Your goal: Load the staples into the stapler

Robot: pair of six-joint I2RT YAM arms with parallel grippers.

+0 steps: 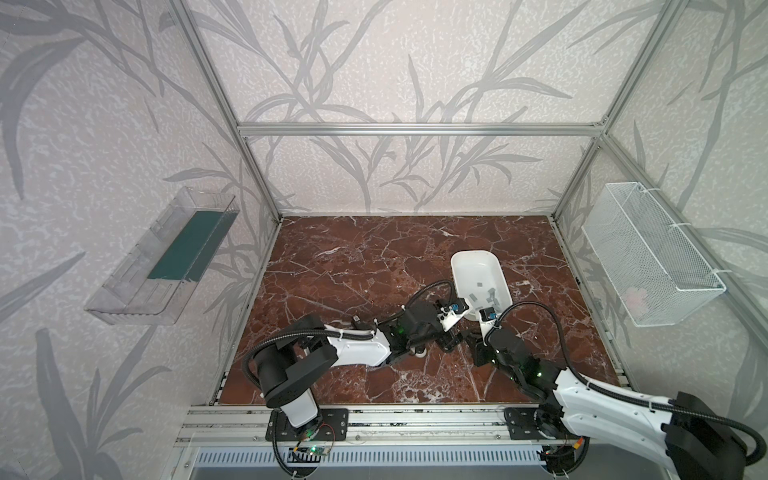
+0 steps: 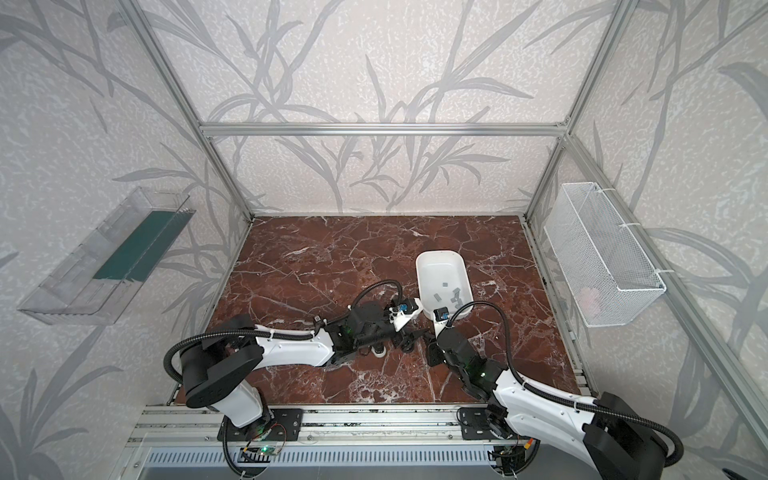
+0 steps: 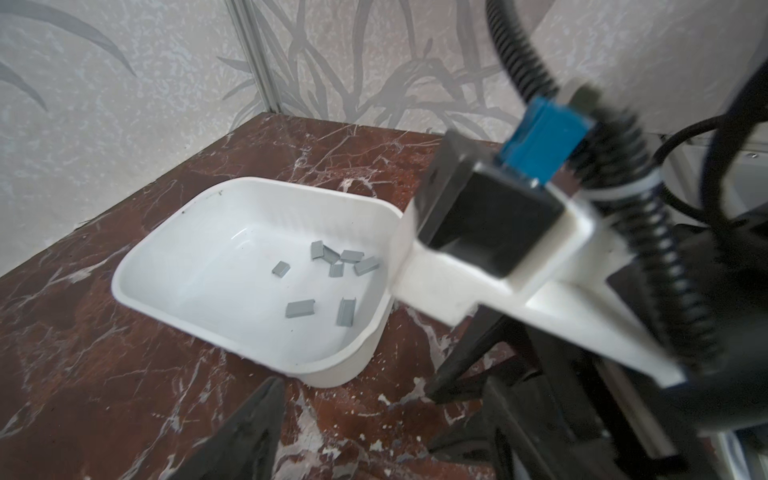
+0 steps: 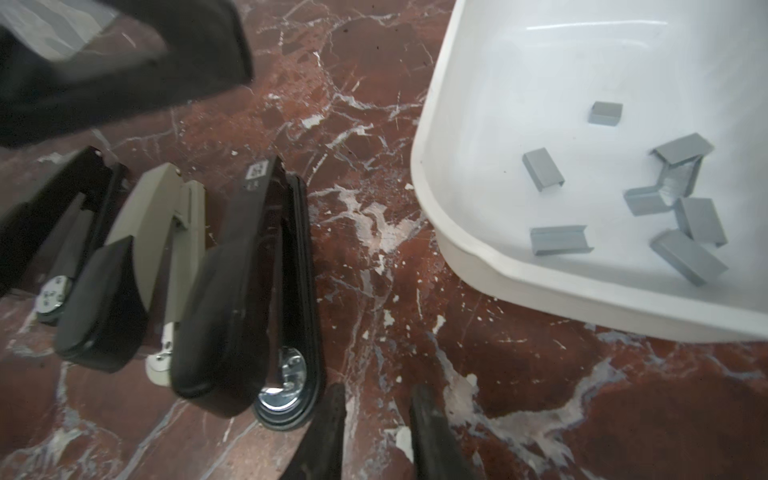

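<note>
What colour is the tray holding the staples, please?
White; the tray shows best in the left wrist view.

Both arms reach toward centre, left gripper [image 3: 374, 415] spread wide, right gripper [image 4: 378, 399] barely parted.

Grey staples [image 4: 547, 240] of dull metal are seen in a smooth, glossy white plastic tray [image 4: 457, 232]. The tabletop [image 4: 374, 124] is finished like polished, white-veined red-brown marble. The stapler [image 4: 232, 291] is made of black plastic with shiny metal fittings.
</note>
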